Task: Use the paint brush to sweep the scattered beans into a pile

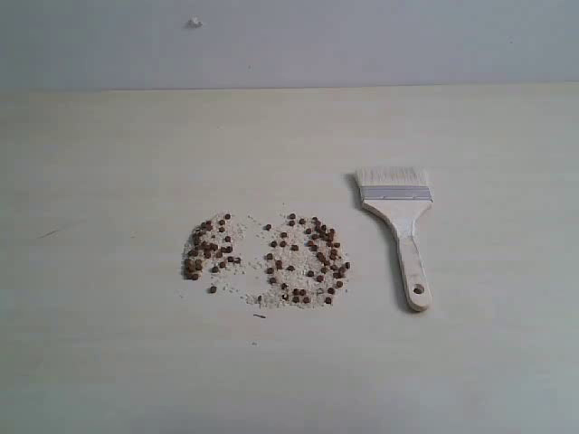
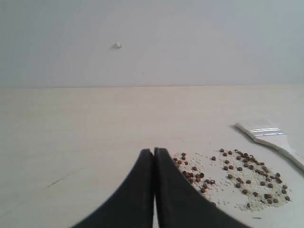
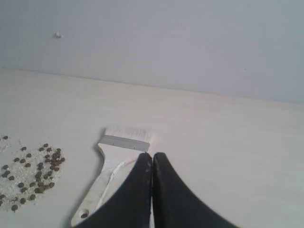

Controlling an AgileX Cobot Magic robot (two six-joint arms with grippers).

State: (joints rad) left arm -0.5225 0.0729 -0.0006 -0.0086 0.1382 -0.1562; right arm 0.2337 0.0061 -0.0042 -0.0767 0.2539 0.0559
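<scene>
The beans [image 1: 267, 260] lie scattered in two loose patches with whitish grains at the table's middle. To their right the paint brush [image 1: 402, 228] lies flat, cream bristles away from me, handle hole nearest. Neither arm shows in the exterior view. In the left wrist view my left gripper [image 2: 154, 151] is shut and empty, beside the beans [image 2: 237, 178], with the paint brush [image 2: 270, 137] further off. In the right wrist view my right gripper [image 3: 152, 155] is shut and empty, held over the paint brush [image 3: 111, 166], hiding part of its handle. The beans [image 3: 33, 173] lie off to one side.
The pale wooden table [image 1: 118, 163] runs back to a plain grey wall [image 1: 362, 41] with a small white mark [image 1: 194, 23]. A thin dark scratch [image 1: 49, 233] marks the table at the left.
</scene>
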